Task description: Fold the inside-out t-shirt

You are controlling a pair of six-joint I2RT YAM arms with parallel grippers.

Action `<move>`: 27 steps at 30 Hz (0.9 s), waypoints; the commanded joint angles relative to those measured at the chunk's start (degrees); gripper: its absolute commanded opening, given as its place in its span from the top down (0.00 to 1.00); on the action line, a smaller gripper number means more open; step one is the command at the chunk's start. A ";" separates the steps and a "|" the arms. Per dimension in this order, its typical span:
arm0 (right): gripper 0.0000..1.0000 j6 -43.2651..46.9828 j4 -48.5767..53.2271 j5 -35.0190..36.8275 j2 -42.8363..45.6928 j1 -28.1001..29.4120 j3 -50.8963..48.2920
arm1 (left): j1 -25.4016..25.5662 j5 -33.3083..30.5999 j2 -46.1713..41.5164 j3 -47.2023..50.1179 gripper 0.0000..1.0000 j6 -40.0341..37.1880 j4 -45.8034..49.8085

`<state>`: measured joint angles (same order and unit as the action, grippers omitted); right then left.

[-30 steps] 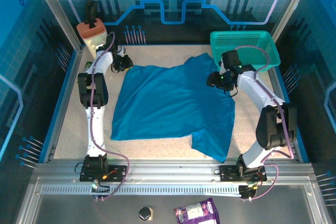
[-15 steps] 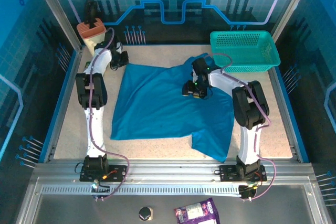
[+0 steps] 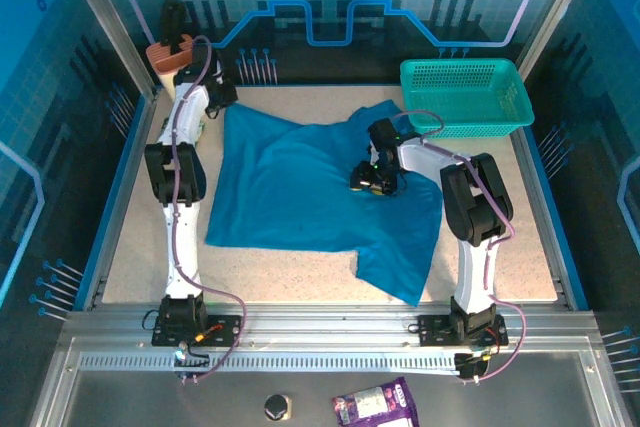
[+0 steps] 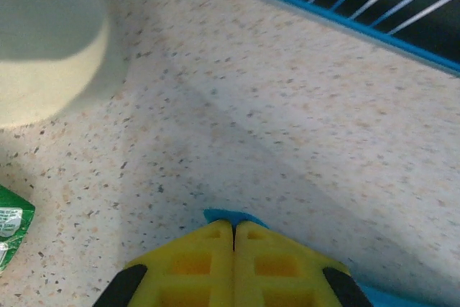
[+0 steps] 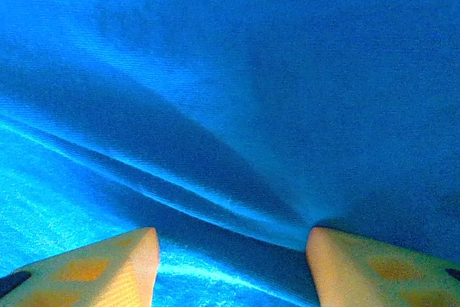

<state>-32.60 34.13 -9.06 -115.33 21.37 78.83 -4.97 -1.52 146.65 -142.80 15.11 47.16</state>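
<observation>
Two arms stand bolted at the near edge of the table. In front of their bases, on the grey surface before the metal rail, lie a purple packet and a small black knob.

Just beyond the bases the inside-out t-shirt begins. It lies spread and wrinkled across the middle of the speckled table, with one blue flap reaching toward the near right and its far right part ending just short of a teal mesh basket.

Over the right half of the shirt, the right pincer is down low on the cloth. In the right wrist view its two yellow fingers stand well apart, at a middling width, and a soft ridge of blue fabric runs across between them. Nothing is clamped there.

Farther off, at the far left corner of the shirt, sits the left pincer. In the left wrist view its yellow fingers are pressed tight together, and a sliver of blue cloth pokes out at their tips, so it is pinching that corner of the shirt. Bare table stretches beyond it. A cream container stands at the far left and a green wrapper lies at the left edge.
</observation>
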 commanded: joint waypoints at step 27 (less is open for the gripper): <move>0.40 0.71 -0.74 -4.68 -4.56 -5.83 22.02 | 4.21 3.81 -28.64 30.85 0.69 7.41 -0.09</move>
<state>-32.36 33.78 -12.45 -115.77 19.03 95.77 -3.46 1.34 126.37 -120.53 21.15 47.86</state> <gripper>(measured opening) 0.603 0.316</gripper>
